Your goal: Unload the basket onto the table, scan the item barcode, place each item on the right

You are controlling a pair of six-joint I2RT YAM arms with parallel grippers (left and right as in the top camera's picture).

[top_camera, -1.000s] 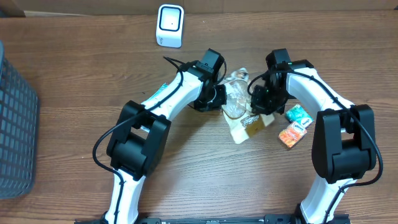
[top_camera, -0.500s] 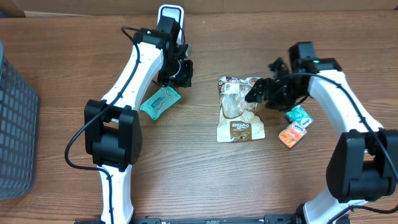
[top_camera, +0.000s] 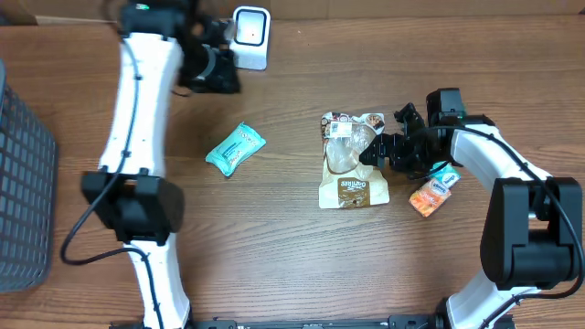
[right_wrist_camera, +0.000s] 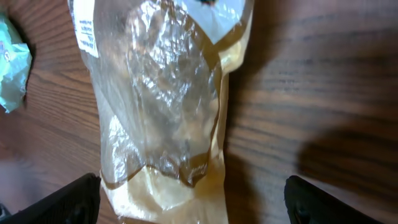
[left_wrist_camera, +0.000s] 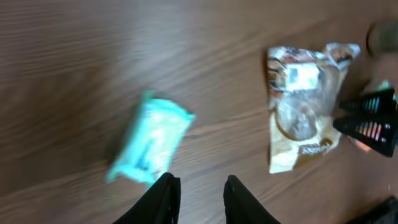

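Overhead, reading from the left, a dark basket (top_camera: pixel 23 174) is sitting at the table's edge, uninvolved; the left gripper (top_camera: pixel 212 70) is hanging at the back, just beside the white scanner (top_camera: pixel 249 37), having swung there from the centre, where a second ago it was crowding the clear bag together with the other arm; its fingers (left_wrist_camera: pixel 166 198) are standing slightly apart with only bare wood between them, so it is carrying nothing. Below it a teal packet (top_camera: pixel 235 148) is lying loose on the table (top_camera: pixel 274 256), on a spot that was partly hidden by the left arm a second ago. In the middle the clear bag (top_camera: pixel 352 160), brown at its lower end, is lying flat, its white-labelled end toward the scanner but well apart from it. The right gripper (top_camera: pixel 379 152) is hovering at the bag's right edge; its jaws, shut a second ago, are now gaping wide, fingertips (right_wrist_camera: pixel 74 196) at either side of the wrist view, gripping nothing. Farther right a small teal packet (top_camera: pixel 441 170) and an orange packet (top_camera: pixel 428 197) are lying close together. By my judgement both arms are letting go at once, so nothing is being presented to the scanner; a fresh pick-up is probably going to be needed first.
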